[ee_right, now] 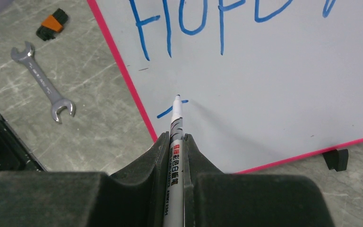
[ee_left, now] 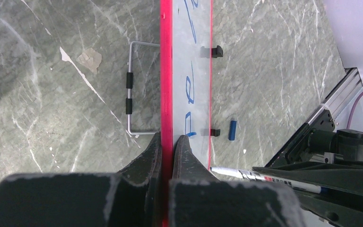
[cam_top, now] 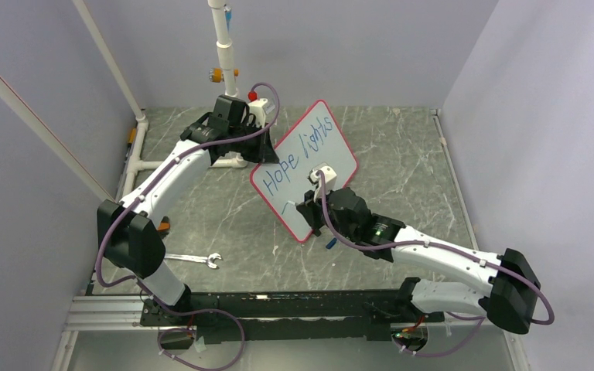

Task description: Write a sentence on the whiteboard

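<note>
On the table [cam_top: 402, 154] the whiteboard [cam_top: 305, 166] stands tilted on its long edge near the middle, between the two arms, with its black feet [ee_left: 216, 51] on the stone surface. We judge it light, thin and stiff, with a slick face. Pen pressure could tip it or slide it, so it wants a hold on the red rim, away from the writing.

The left gripper [ee_left: 167, 142] has just such a hold. Its jaws are clamped on the board's upper edge, one finger on each face. The right gripper [ee_right: 175, 139] is closed on a marker [ee_right: 176, 123], which lies along the gap between the fingers with its tip just off the board, low on the writing face near the red rim. The barrel looks smooth and rigid; we would keep the grip at mid-barrel and the pressure light, so that the tip glides rather than pushes the board back.

The sentence [cam_top: 298, 158] reads "Hope lights" so far on one line. Below it a short blue stroke [ee_right: 168, 112] begins a second line, so we judge the writing roughly half done.

A wrench [ee_right: 42, 82] lies on the table beside the board, and a small blue cap [ee_left: 232, 130] near a foot.
</note>
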